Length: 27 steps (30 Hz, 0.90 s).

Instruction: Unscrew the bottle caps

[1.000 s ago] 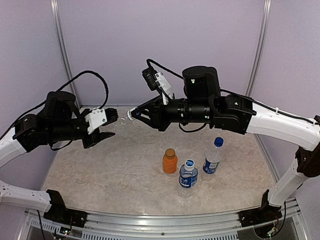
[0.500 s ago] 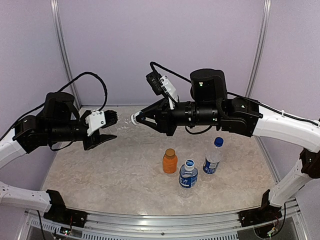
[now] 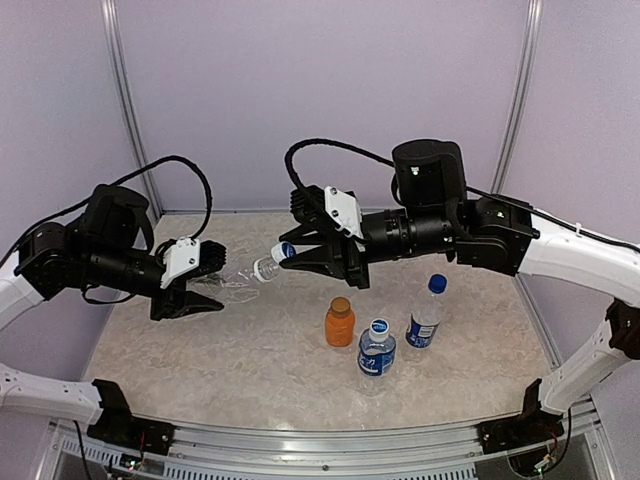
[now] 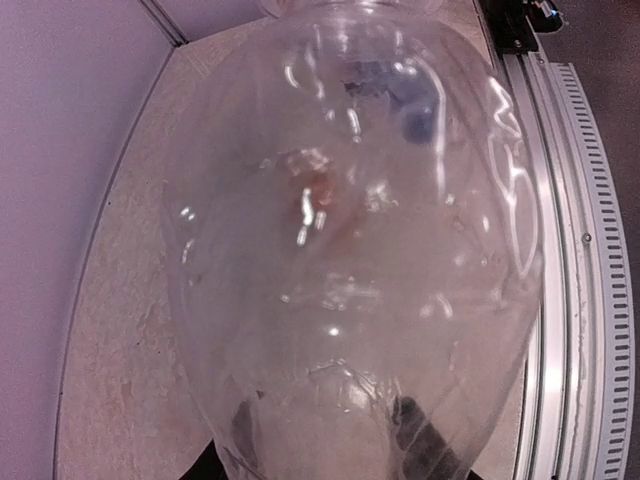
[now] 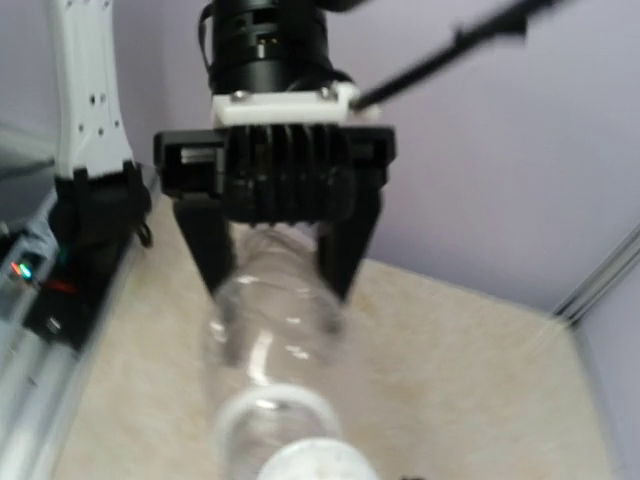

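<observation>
Both grippers have shifted nearer since a second ago, the left gripper (image 3: pixel 207 281) drawing back to the left and the right gripper (image 3: pixel 287 253) to the right, so more of the clear bottle (image 3: pixel 236 276) now shows between them. That bottle lies on its side in the air above the far left part of the table (image 3: pixel 200 360), its body clamped between the left gripper's jaws, as the right wrist view shows. The right jaws are clenched on a blue cap (image 3: pixel 285 249) just beside the bottle's white neck; I cannot tell whether cap and neck still touch. On the table to the right and nearer stand an orange bottle (image 3: pixel 340 326) with a brown cap (image 3: pixel 340 304), and two labelled bottles, one (image 3: pixel 377 356) with a blue and white cap (image 3: pixel 379 326), the other (image 3: pixel 424 324) with a plain blue cap (image 3: pixel 437 284).
</observation>
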Each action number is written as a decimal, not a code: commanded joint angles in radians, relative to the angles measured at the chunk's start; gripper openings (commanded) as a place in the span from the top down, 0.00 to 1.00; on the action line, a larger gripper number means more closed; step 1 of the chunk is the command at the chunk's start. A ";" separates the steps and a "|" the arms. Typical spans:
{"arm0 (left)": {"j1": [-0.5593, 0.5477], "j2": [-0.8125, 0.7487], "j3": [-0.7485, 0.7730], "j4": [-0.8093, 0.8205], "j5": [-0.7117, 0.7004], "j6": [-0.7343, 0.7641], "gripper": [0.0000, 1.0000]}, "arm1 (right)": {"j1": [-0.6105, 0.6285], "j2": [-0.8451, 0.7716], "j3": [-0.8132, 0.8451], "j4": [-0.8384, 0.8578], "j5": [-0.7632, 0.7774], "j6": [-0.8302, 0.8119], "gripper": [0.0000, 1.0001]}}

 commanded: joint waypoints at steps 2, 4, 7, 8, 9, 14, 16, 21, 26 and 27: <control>0.002 -0.001 0.027 -0.092 0.089 -0.017 0.60 | 0.021 -0.023 0.048 -0.122 0.021 -0.320 1.00; 0.002 0.001 0.030 -0.099 0.096 -0.018 0.60 | 0.036 -0.032 0.039 -0.141 0.051 -0.393 1.00; 0.002 0.001 0.024 -0.080 0.075 -0.041 0.59 | 0.041 -0.044 0.013 -0.102 0.099 -0.378 1.00; 0.004 -0.002 0.018 -0.060 0.055 -0.058 0.59 | 0.041 -0.044 0.001 -0.073 0.121 -0.333 1.00; 0.019 -0.009 0.012 -0.016 0.035 -0.092 0.59 | 0.042 -0.046 -0.010 -0.035 0.161 -0.276 1.00; 0.217 -0.064 -0.012 0.201 -0.130 -0.384 0.58 | 0.042 -0.032 -0.032 0.116 0.331 0.075 1.00; 0.319 -0.105 -0.016 0.251 -0.187 -0.481 0.58 | 0.042 0.018 0.016 0.075 0.414 0.201 1.00; 0.478 -0.215 -0.031 0.274 -0.248 -0.612 0.58 | 0.079 0.215 0.191 -0.092 0.570 0.377 1.00; 0.540 -0.280 -0.038 0.263 -0.268 -0.649 0.58 | 0.154 0.408 0.336 -0.220 0.598 0.424 1.00; 0.541 -0.285 -0.038 0.263 -0.262 -0.648 0.58 | 0.161 0.461 0.376 -0.259 0.596 0.449 1.00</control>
